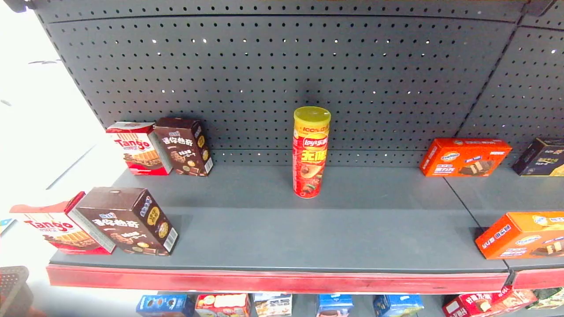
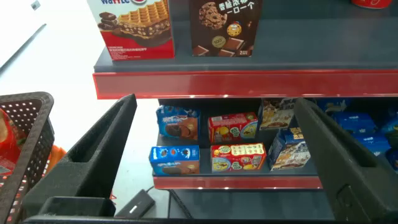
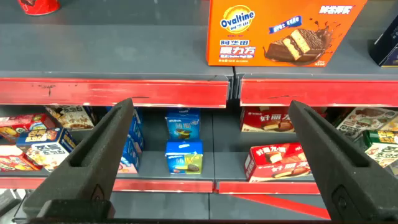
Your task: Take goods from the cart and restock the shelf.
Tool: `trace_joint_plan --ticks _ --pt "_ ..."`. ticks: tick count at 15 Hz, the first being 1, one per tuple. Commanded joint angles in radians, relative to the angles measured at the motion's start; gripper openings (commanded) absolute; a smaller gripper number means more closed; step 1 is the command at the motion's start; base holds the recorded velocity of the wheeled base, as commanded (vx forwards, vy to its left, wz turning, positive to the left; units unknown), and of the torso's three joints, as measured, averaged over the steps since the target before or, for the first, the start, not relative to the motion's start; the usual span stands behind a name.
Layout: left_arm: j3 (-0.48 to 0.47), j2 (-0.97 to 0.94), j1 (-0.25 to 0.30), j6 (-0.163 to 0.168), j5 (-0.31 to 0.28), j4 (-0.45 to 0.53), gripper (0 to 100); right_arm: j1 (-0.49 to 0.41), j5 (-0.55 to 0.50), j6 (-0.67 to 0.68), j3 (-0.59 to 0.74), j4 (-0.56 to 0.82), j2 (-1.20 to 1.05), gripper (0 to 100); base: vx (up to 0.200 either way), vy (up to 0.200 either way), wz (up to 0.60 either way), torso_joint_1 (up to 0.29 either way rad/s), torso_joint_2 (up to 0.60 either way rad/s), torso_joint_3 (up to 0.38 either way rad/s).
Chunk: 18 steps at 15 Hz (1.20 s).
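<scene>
A chip can point(image 1: 311, 152) stood upright at the middle of the shelf point(image 1: 352, 237), toward the back; at the back left a wafer box point(image 1: 137, 148) touched a cookie box point(image 1: 185, 146) on its right; a front wafer box point(image 1: 59, 229) and front cookie box point(image 1: 128, 220) sat likewise at the left edge; a rear cake box point(image 1: 465, 157) lay behind a front cake box point(image 1: 522, 234) at the right; small packs point(image 3: 185, 155) lined the lower shelf point(image 3: 227, 146) beneath.

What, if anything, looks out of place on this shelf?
Nothing is tipped, spilled or visibly damaged. The one oddity: the red cylindrical chip can with a yellow lid stands upright alone in the middle of the dark grey metal shelf, with bare gaps between it and the cardboard boxes on either side.
</scene>
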Motion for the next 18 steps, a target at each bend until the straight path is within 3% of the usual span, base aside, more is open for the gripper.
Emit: trace_joint_plan --ticks 1,14,18 --pt "0.0 0.001 0.0 0.0 0.0 0.0 100 0.0 0.0 0.0 0.0 0.0 0.0 100 0.0 0.0 0.0 0.0 0.0 0.0" --pt "0.0 0.001 0.0 0.0 0.0 0.0 100 0.0 0.0 0.0 0.0 0.0 0.0 100 0.0 0.0 0.55 0.001 0.0 0.001" --pt "0.0 0.001 0.0 0.0 0.0 0.0 100 0.0 0.0 0.003 0.0 0.0 0.0 100 0.0 0.0 0.0 0.0 0.0 0.0"
